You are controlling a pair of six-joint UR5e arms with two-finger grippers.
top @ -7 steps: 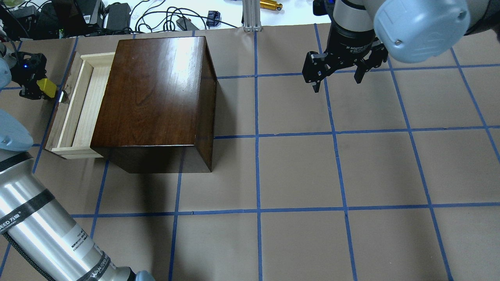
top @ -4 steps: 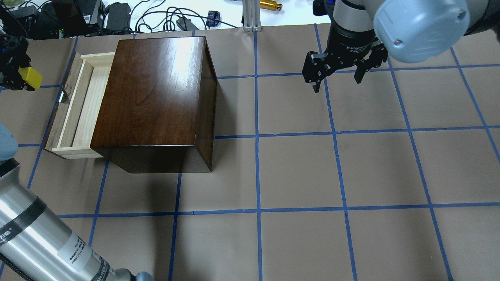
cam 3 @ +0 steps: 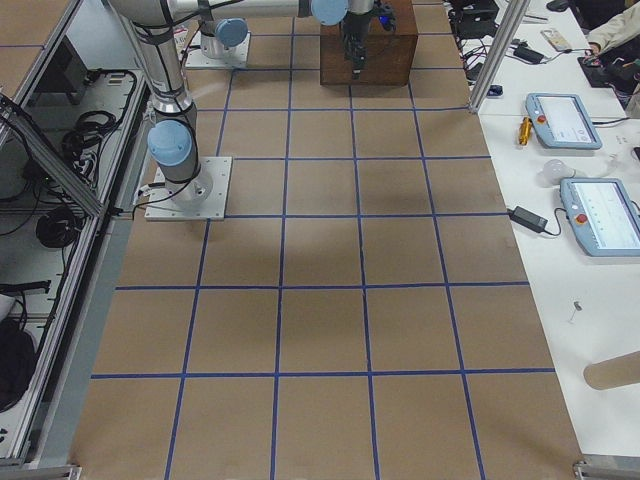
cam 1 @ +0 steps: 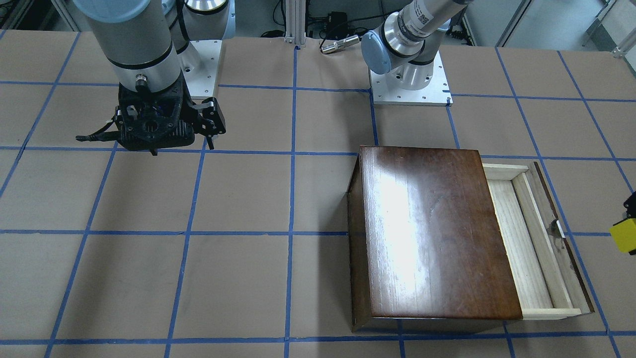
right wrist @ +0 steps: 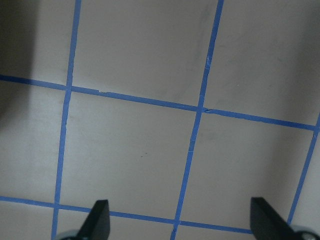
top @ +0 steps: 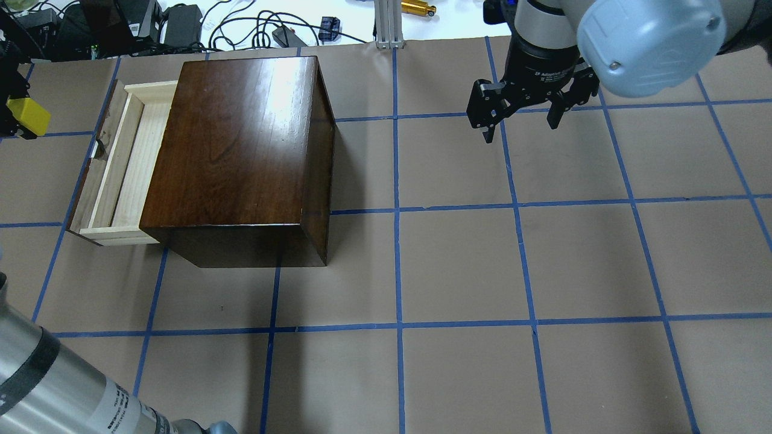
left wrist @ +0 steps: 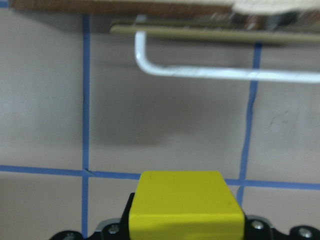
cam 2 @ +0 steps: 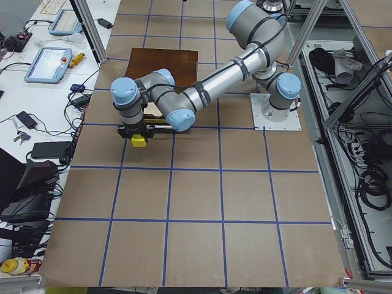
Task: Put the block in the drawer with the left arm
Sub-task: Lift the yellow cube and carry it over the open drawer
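Note:
The yellow block (top: 26, 116) is held in my left gripper (top: 13, 114) at the far left edge of the overhead view, raised and to the left of the open drawer (top: 126, 163). It also shows in the front view (cam 1: 625, 235), the exterior left view (cam 2: 139, 141) and the left wrist view (left wrist: 185, 204), where the drawer's white handle (left wrist: 225, 73) lies ahead. The drawer's pale wood tray (cam 1: 521, 243) sticks out of the dark cabinet (top: 241, 144). My right gripper (top: 520, 123) hangs open and empty over the table's far right part.
The brown paper table (top: 458, 265) carries a blue tape grid. Cables and power bricks (top: 181, 24) lie beyond the far edge. The right arm's large blue joint cap (top: 648, 42) fills the upper right of the overhead view.
My left gripper with the block has moved further left, away from the drawer front, and slightly towards the far edge. The right arm has not moved.

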